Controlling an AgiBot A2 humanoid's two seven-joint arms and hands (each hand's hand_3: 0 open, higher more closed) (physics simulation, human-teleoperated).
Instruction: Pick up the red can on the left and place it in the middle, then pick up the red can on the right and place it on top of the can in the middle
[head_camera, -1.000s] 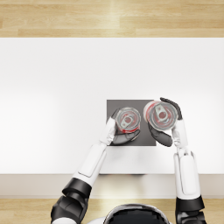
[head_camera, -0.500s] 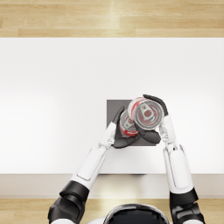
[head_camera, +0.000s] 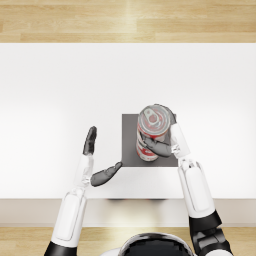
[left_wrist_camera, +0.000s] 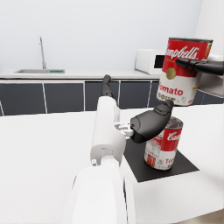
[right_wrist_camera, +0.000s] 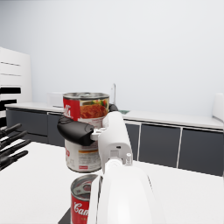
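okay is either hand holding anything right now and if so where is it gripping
The right hand grips a red soup can around its side, above the other can. The left hand holds nothing.

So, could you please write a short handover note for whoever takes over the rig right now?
Left hand: open, holds nothing, off the mat's left edge.
Right hand: holds the upper can in the air, above the lower can and not touching it.
Lower can stands upright on the dark mat.
Done: first can placed in the middle.
Left: lower the held can onto it, release.
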